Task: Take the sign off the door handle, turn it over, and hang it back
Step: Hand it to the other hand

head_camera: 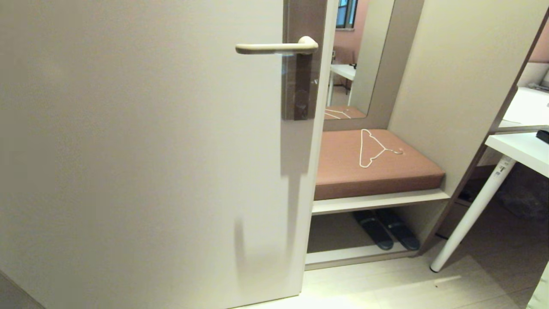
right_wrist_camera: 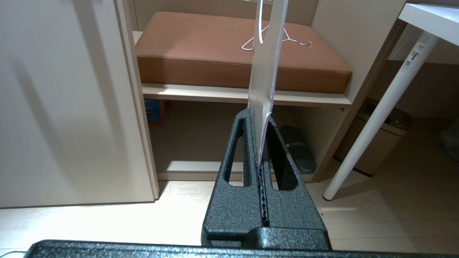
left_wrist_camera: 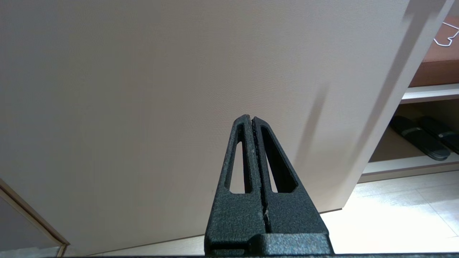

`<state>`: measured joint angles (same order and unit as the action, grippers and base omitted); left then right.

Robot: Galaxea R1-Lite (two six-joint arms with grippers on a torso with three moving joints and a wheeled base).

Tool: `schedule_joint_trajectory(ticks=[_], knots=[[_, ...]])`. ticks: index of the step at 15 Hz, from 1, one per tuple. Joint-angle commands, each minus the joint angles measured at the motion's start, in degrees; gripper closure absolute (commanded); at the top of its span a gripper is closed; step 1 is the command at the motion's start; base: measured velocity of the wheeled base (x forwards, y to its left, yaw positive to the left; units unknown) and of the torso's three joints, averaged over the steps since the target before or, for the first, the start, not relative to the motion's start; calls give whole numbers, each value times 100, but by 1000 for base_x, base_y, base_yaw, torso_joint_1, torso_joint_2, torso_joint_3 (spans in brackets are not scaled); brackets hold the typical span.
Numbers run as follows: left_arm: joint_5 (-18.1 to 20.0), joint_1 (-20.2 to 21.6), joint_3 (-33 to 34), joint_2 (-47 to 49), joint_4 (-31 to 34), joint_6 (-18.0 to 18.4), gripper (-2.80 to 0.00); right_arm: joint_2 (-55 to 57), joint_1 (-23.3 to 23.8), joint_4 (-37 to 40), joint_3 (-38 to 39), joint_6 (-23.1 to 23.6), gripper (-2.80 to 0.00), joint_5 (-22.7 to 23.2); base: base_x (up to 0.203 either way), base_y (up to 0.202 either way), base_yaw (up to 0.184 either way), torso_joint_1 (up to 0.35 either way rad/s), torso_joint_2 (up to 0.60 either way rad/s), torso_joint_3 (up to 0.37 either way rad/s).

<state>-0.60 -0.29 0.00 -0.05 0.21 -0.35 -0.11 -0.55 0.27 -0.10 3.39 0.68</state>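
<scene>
Fingers of the right gripper (right_wrist_camera: pixel 259 123) are clamped on the lower end of the sign (right_wrist_camera: pixel 267 61), which the right wrist view catches nearly edge-on: a thin pale strip rising out of the picture, its upper end cut off. Neither printed face can be read from this angle, and only a sliver of the hole's curved edge shows near the frame's edge. The card partly hides the white wire hanger (right_wrist_camera: pixel 287 38) lying on the brown cushion (right_wrist_camera: pixel 200 46) behind it.

Neither arm enters the head view, and the sign does not appear there either. The door handle (head_camera: pixel 276 47) stands bare on its tall brown-grey plate (head_camera: pixel 300 86) at the door's (head_camera: pixel 137 150) edge. Beyond it, the cushion sits on a shelf, with a pair of dark slippers (head_camera: pixel 386 229) below, half in shadow. A white desk (head_camera: pixel 521 148) is cut off at the right, one slanted leg reaching the floor.

The left gripper (left_wrist_camera: pixel 251 118) has its fingers pressed together on nothing, pointing at the door's plain face, low down near the floor.
</scene>
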Motion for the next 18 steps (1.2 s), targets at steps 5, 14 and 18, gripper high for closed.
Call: schedule_joint_trajectory(ticks=[5,14,18], knots=[[-2,3,0,5,-3,0,0,11,-5,0,1,4,0,2,0,0,0,0,0,0],[-2,3,0,5,-3,-9,0,11,-1,0,1,4,0,5,0,-159,-2,1,2,3],[-2,3,0,5,-3,-9,0,11,-6,0,1,4,0,2,0,-58,1,0,-1,3]])
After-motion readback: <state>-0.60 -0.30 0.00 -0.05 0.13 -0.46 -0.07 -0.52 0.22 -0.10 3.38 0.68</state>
